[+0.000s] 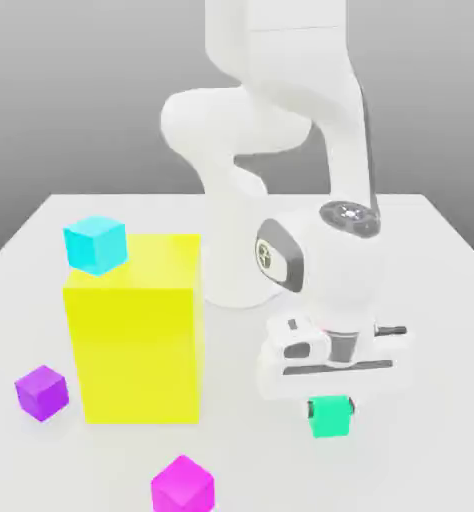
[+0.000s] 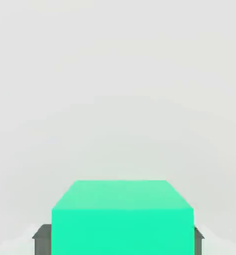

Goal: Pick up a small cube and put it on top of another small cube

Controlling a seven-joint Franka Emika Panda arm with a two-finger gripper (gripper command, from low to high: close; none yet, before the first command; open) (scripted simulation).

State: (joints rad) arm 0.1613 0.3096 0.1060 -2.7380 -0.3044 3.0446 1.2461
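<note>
Arm's upper links [image 1: 281, 60] cut off by the exterior view's top edge, magenta cube [image 1: 183, 486] clipped at the bottom edge, gripper's fingers [image 1: 352, 404] mostly hidden behind the green cube [image 1: 330, 417], green cube [image 2: 122, 219] cut off in the hand view.

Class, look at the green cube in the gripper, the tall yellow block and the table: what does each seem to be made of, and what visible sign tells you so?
Green cube: flat, even colour, crisp edges, no grain; reads as matte plastic, though a render leaves it open.
Yellow block: same uniform, shine-free faces; likely matte plastic or painted.
Table: plain pale surface, soft shadows, no texture; material unclear, matte finish.
</note>
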